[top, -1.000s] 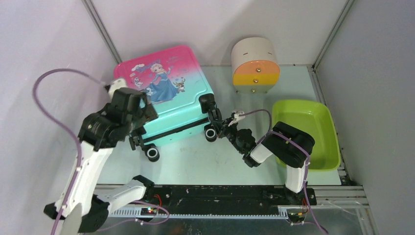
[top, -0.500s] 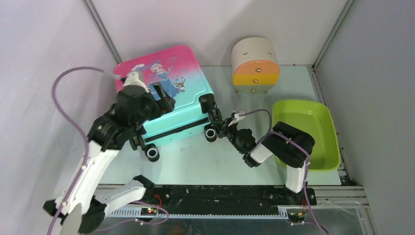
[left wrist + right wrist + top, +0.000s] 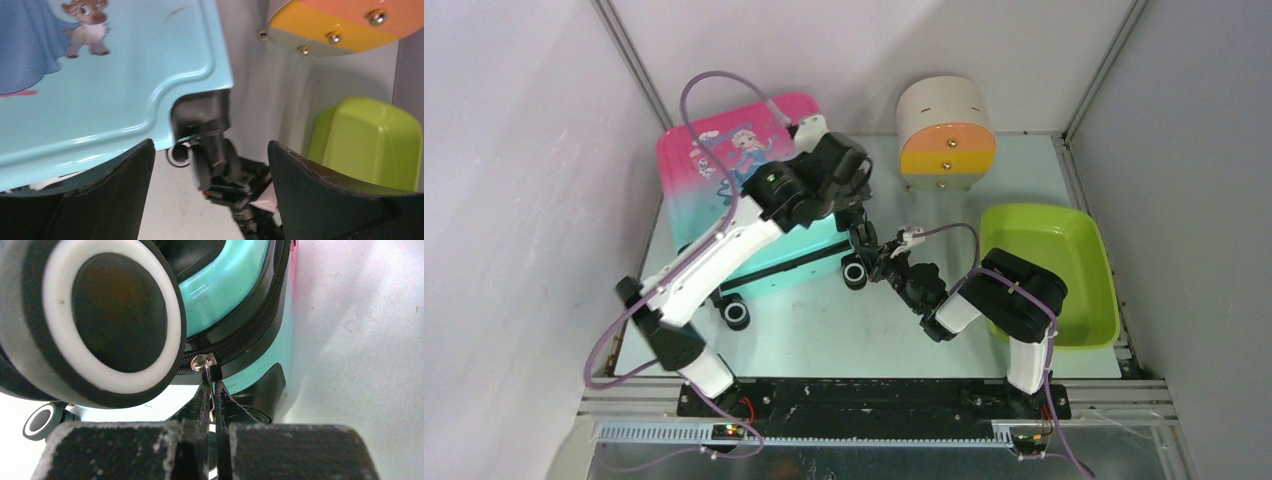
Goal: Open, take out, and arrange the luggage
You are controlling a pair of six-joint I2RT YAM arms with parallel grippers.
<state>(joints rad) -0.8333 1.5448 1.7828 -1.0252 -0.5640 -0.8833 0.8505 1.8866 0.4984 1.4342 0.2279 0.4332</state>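
Note:
The luggage (image 3: 714,190), a pink-to-teal suitcase with a princess print, lies flat and closed at the back left. My left gripper (image 3: 849,200) hangs open and empty above its right front corner; in the left wrist view (image 3: 210,165) the teal lid (image 3: 100,75) and a black wheel mount (image 3: 202,115) lie under the wide-apart jaws. My right gripper (image 3: 881,262) sits low by the right front wheel (image 3: 856,272). In the right wrist view it (image 3: 212,392) is shut on the thin metal zipper pull (image 3: 205,362) beside that wheel (image 3: 100,325).
A beige cylinder with an orange-yellow face (image 3: 944,135) stands at the back centre. A lime-green tray (image 3: 1049,270) sits at the right, also in the left wrist view (image 3: 370,140). Walls close the left, back and right sides.
My left arm has swung from the suitcase's left front side across the lid to above its right front corner. The right arm has held still on the zipper pull.

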